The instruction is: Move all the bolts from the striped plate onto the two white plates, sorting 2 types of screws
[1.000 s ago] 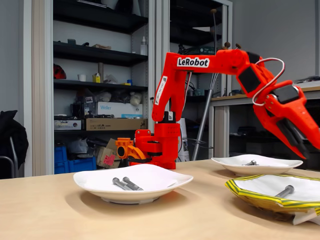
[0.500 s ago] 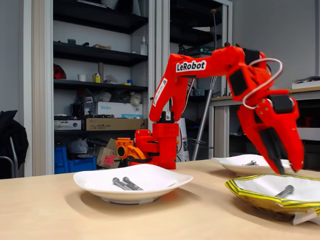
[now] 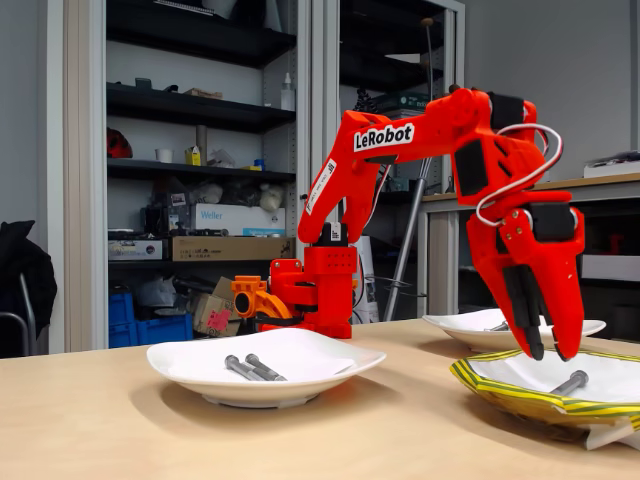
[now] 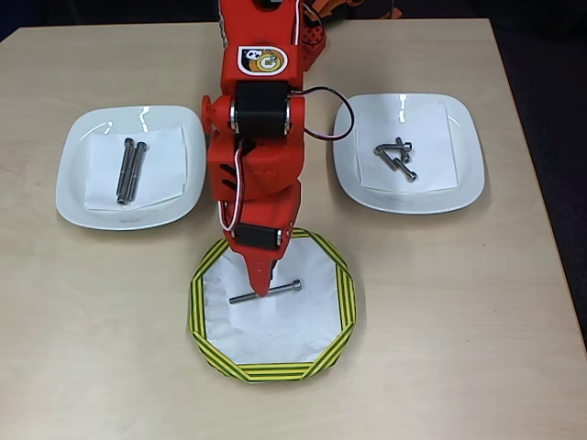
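Fixed view first: the orange arm folds at the elbow and points its fingers (image 3: 548, 352) steeply down, tips slightly parted and holding nothing, just above the striped plate (image 3: 500, 390); one long bolt (image 3: 570, 382) lies just below and beside the tips. Overhead view next: the fingers (image 4: 264, 290) hang over that bolt (image 4: 266, 292), two long bolts (image 4: 128, 170) rest on one white plate (image 4: 78, 188), short ones (image 4: 394, 158) on the other (image 4: 463, 179), all on the counter (image 4: 477, 321).
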`<state>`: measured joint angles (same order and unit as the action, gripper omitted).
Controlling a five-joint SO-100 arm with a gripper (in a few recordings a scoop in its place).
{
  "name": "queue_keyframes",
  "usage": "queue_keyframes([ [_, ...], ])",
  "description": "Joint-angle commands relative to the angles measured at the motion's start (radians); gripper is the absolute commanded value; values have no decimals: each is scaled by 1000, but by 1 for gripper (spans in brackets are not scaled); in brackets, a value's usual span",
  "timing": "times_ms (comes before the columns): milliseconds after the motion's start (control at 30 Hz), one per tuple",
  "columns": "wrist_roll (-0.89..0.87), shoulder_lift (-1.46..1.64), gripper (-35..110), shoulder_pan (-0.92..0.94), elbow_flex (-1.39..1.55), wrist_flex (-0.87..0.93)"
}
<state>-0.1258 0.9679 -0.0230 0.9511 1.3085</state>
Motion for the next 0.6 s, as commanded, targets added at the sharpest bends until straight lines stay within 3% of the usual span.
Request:
queue_keyframes([
  [0,-8,-3,12,-34,-37,-28],
  [567,-26,-51,10,-60,-34,-29],
])
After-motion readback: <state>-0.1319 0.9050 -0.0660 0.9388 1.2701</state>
